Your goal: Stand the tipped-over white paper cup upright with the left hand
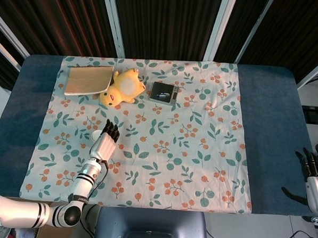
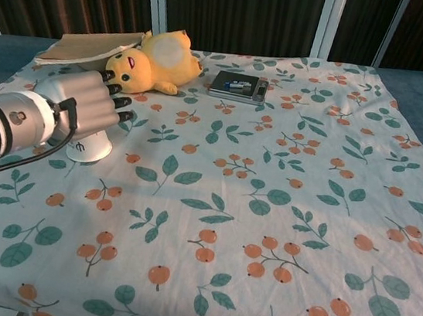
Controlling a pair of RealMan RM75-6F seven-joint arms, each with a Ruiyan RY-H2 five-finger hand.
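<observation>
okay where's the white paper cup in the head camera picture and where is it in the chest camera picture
Head view: only a sliver of the white paper cup shows, left of centre, beside the knuckles of the left hand.
Chest view: the cup sits at mid-left, its top covered by the left hand.
Shared landmark: the yellow plush toy, beyond the cup.

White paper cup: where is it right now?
In the chest view the white paper cup sits at the left of the floral cloth, under the left hand, in front of the yellow plush toy.
</observation>
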